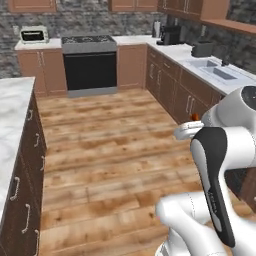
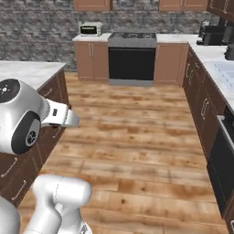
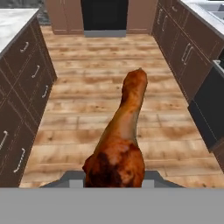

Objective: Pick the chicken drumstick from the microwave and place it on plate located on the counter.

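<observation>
My gripper (image 3: 113, 176) is shut on the thick end of the chicken drumstick (image 3: 124, 131), a reddish-brown piece whose thin end points away over the wooden floor. From the left base view, an orange tip of the drumstick (image 1: 195, 116) shows just above the white hand and gripper (image 1: 186, 131). The hand (image 2: 61, 116) hangs in the aisle beside the island counter (image 2: 27, 71), white marble over dark drawers. The microwave and the plate are out of view.
A second counter with a sink (image 1: 220, 72) runs along the right, with a black appliance front (image 2: 223, 157) below it. A black stove (image 1: 90, 65) and a white toaster oven (image 1: 34, 34) stand at the far wall. Wooden floor (image 2: 132, 132) lies between the counters.
</observation>
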Robot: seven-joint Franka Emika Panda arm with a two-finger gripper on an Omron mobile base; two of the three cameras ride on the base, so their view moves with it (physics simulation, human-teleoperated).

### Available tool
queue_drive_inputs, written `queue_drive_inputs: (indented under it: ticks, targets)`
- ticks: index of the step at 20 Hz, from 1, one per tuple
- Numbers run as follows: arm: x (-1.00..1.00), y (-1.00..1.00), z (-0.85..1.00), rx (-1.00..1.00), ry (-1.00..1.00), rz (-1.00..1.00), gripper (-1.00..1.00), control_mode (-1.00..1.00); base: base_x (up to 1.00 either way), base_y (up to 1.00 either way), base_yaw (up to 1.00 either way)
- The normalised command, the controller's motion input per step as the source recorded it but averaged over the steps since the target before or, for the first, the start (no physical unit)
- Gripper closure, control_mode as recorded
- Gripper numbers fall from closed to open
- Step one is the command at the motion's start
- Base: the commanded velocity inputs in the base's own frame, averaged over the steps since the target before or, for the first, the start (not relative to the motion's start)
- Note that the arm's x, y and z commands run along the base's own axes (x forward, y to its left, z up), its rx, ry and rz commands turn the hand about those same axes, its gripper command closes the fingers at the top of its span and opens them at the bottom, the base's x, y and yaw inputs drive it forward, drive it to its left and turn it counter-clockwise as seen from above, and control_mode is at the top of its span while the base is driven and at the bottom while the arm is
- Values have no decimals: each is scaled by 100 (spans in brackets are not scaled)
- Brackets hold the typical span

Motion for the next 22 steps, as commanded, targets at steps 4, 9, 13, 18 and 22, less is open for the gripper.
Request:
queue_drive_inputs:
  ticks: [4,9,13,18,22]
  targets:
    - [0,0,0,0,0,0,100,100,79,-4,-52]
    - [0,0,0,0,0,0,100,100,56,0,-65]
    - [0,0,0,0,0,0,100,100,53,0,-68]
    - [0,0,0,0,0,0,100,100,68,0,-64]
    - [0,0,0,0,0,0,100,100,78,0,-60]
